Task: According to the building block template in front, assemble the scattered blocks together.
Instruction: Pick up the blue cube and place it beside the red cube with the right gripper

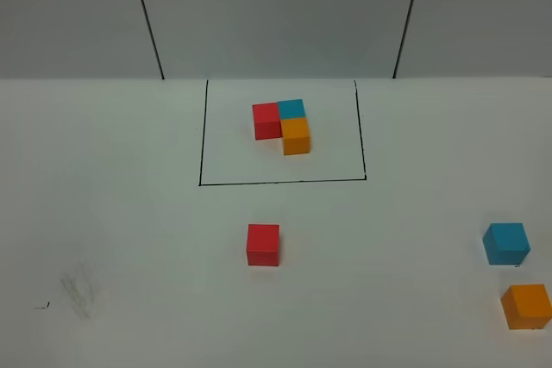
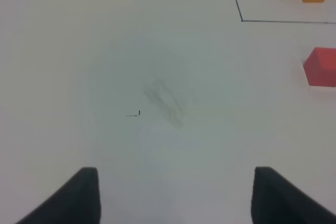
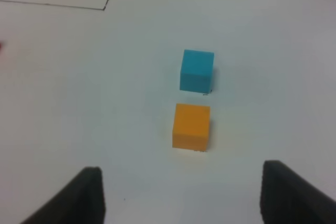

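A plain white matte tabletop (image 1: 129, 213) bears a faint grey smudge (image 2: 165, 100) just ahead of the left pincer (image 2: 176, 192); pale grey wall panels (image 1: 276, 15) with dark seams (image 1: 148, 19) stand far beyond it.

On your white desk (image 1: 129, 239) you have one building block template (image 1: 282, 125): an L of three touching cubes, the template's red cube (image 1: 266, 121) at left, its blue cube (image 1: 291, 109) at back right and its orange cube (image 1: 296, 137) in front of the blue. All sit inside a thin black rectangle (image 1: 281, 182) drawn on the desk. Outside it you have three separate cubes: a loose red block (image 1: 263, 245) in front of the rectangle's near line, a loose blue block (image 1: 505, 243) by the right edge, and a loose orange block (image 1: 526, 306) near it, not touching. There is one grey smudge (image 1: 79, 289) at front left.
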`<state>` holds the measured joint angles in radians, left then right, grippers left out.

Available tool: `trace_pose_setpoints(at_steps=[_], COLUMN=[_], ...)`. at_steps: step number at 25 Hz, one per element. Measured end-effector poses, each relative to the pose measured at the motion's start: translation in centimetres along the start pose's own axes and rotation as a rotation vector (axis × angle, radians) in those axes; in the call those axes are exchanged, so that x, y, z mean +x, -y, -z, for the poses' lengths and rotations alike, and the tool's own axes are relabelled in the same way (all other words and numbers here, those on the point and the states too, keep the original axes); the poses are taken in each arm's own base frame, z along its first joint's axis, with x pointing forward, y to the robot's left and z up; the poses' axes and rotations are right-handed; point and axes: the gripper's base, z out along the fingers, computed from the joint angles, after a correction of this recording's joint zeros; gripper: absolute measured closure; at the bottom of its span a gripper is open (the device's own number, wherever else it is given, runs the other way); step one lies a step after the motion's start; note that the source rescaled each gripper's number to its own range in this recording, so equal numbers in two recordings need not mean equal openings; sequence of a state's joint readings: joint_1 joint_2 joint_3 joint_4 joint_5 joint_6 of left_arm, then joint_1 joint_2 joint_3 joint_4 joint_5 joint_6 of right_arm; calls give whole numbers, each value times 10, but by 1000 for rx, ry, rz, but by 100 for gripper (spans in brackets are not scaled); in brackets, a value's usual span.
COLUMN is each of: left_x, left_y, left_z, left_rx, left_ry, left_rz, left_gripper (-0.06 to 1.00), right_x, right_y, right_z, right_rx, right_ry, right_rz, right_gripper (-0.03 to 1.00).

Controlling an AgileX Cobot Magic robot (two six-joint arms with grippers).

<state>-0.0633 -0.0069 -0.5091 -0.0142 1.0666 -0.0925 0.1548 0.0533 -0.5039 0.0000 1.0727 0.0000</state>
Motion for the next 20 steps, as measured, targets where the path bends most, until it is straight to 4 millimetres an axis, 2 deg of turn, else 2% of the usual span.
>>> trace_pose_setpoints(at_steps=[20], left_x=[0], left_y=[0], left_z=[0], left_rx=[0], left_ry=[0], left_rz=[0], left_gripper=[-3], right_x=[0], right_y=[0], right_z=[0], right_rx=[0], right_ry=[0], right_rz=[0], right_gripper=[63])
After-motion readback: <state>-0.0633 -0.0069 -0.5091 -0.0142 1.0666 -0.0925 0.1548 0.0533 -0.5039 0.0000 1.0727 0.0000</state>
